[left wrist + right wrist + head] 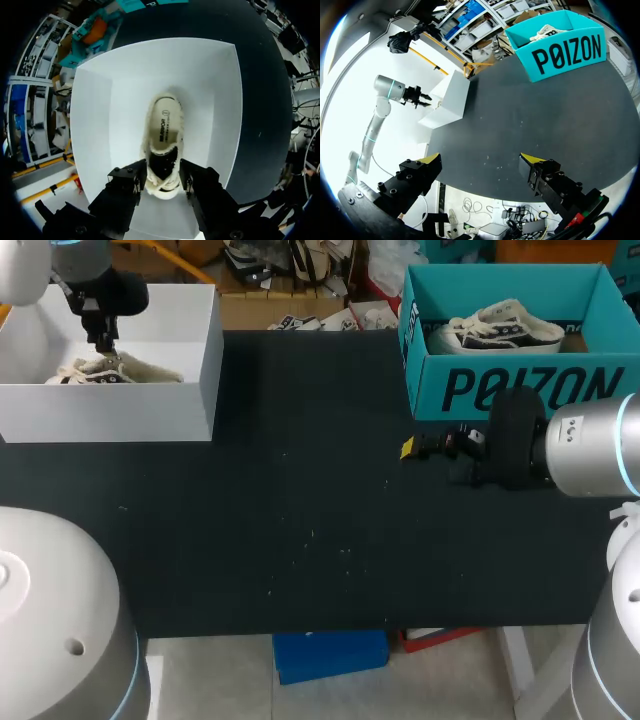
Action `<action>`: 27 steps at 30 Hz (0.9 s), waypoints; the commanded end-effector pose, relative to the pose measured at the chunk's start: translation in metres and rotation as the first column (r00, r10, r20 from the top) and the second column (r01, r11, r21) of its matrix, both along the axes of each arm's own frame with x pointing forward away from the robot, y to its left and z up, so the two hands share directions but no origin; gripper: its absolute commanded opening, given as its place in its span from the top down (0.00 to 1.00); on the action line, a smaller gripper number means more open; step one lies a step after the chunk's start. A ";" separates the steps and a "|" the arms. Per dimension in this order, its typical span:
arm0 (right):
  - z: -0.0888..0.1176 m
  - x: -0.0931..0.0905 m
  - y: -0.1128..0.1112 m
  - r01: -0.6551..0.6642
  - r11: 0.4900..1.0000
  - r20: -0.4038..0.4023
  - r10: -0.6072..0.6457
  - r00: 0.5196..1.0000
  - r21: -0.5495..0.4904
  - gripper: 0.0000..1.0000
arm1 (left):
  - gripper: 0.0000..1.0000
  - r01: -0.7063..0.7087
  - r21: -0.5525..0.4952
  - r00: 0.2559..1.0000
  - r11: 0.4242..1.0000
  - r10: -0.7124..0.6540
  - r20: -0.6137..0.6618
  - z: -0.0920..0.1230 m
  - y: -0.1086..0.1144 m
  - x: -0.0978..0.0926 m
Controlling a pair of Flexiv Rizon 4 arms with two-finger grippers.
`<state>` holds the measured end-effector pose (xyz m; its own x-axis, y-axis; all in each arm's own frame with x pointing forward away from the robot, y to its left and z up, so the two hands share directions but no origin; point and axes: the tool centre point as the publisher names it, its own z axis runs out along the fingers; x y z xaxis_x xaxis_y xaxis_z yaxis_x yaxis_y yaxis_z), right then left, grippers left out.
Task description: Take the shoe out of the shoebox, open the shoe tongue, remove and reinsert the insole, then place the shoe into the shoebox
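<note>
A cream low-top shoe (105, 370) lies in the white shoebox (110, 412) at the table's far left. In the left wrist view the shoe (164, 127) is seen from above with its pale insole (164, 125) showing inside. My left gripper (103, 340) hangs just over it, and its open fingers (127, 182) straddle one laced end of the shoe (162, 187). My right gripper (412, 448) stands wide open over the dark table in front of the teal box, nothing between its fingers (427, 160).
A teal shoebox (500, 385) at the far right holds a second shoe with a white sole (500, 330). The black tabletop (300, 500) stretches between the two boxes. The white box (451, 95) and teal box (560, 50) show in the right wrist view.
</note>
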<state>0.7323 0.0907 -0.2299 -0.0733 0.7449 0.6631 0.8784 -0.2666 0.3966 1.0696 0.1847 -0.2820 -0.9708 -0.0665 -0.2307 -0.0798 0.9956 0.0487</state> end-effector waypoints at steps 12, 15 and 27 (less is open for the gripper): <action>0.000 0.000 0.001 0.001 1.000 -0.001 -0.001 1.000 -0.002 0.00 | 0.00 -0.076 -0.082 0.990 0.994 0.065 -0.127 0.086 -0.056 -0.056; 0.000 0.000 0.001 0.001 1.000 -0.001 -0.001 1.000 -0.002 0.00 | 0.00 -0.090 -0.080 0.986 0.993 0.078 -0.149 0.082 -0.068 -0.069; 0.000 0.000 0.001 0.001 1.000 -0.001 -0.001 1.000 -0.002 0.00 | 0.00 -0.290 -0.019 0.938 0.957 0.280 -0.206 0.058 -0.092 -0.108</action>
<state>0.7323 0.0908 -0.2299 -0.0734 0.7449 0.6631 0.8784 -0.2665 0.3966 0.9654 0.0991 -0.2237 -0.9429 -0.3330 -0.0096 -0.3331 0.9425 0.0279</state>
